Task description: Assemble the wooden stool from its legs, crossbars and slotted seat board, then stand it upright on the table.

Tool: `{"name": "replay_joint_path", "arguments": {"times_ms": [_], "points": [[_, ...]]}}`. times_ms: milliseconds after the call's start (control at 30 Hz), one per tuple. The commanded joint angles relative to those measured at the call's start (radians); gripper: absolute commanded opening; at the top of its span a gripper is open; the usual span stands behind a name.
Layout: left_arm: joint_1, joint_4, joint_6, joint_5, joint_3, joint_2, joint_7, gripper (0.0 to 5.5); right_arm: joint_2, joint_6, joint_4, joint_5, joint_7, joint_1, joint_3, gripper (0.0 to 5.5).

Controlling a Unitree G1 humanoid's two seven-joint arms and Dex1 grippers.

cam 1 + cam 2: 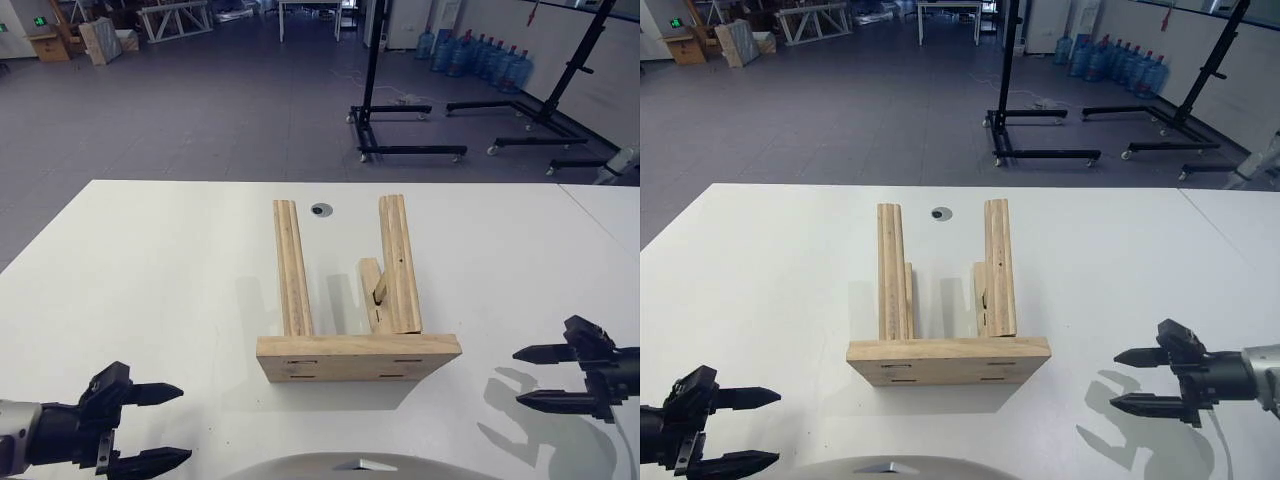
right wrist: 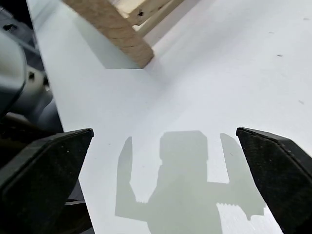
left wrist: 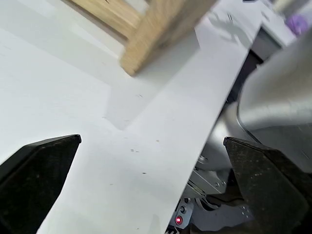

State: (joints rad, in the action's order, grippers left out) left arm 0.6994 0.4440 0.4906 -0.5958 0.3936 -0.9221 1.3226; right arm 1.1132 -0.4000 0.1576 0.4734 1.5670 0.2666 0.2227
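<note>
White table (image 1: 150, 280): stool (image 1: 292, 270) on its side, seat board (image 1: 358, 357) nearest robot (legs (image 1: 400, 262) pointing away). Left gripper (image 1: 184, 425) and right gripper (image 1: 517, 375) flank it, fingers spread wide, empty.

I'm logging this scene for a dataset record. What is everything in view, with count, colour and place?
stool: one, light wood, middle of the table, lying on its side
seat board: one, light wood, on edge, slotted face toward the robot
legs: four showing, light wood, pointing away from the robot
table: one, white, foreground
cable port: one, grey, round, in the table beyond the stool
stands: two, black, wheeled, on the floor behind the table
water bottles: several, blue, far right by the wall
left claw: one, black, open, near left table edge
right claw: one, black, open, right of the stool
</note>
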Motion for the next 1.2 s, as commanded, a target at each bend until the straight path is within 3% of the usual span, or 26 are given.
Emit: {"name": "replay_joint_path", "arguments": {"times_ms": [33, 267, 567, 867, 1000, 1200], "points": [[-0.171, 0.004, -0.042, 0.094, -0.136, 0.058, -0.139, 5.37, -0.117, -0.013, -0.138, 0.001, -0.094, -0.055, -0.087, 5.4], [-0.322, 0.047, 0.002, 0.087, -0.325, 0.14, -0.229, 5.37, -0.271, -0.072, -0.252, 0.008, -0.238, -0.124, -0.19, 5.4], [-0.466, 0.02, -0.022, 0.097, -0.444, 0.217, -0.291, 5.4, -0.357, -0.094, -0.299, 0.05, -0.291, -0.165, -0.238, 5.25], [-0.47, -0.035, -0.11, 0.151, -0.5, 0.199, -0.245, 3.87, -0.343, -0.07, -0.273, 0.071, -0.25, -0.154, -0.222, 3.49], [-0.484, -0.044, -0.063, 0.126, -0.502, 0.179, -0.228, 3.25, -0.34, -0.069, -0.248, 0.083, -0.222, -0.157, -0.211, 2.76], [-0.61, -0.041, 0.147, -0.02, -0.46, 0.199, -0.272, 2.21, -0.36, -0.118, -0.28, 0.142, -0.225, -0.19, -0.207, 2.4]]}}
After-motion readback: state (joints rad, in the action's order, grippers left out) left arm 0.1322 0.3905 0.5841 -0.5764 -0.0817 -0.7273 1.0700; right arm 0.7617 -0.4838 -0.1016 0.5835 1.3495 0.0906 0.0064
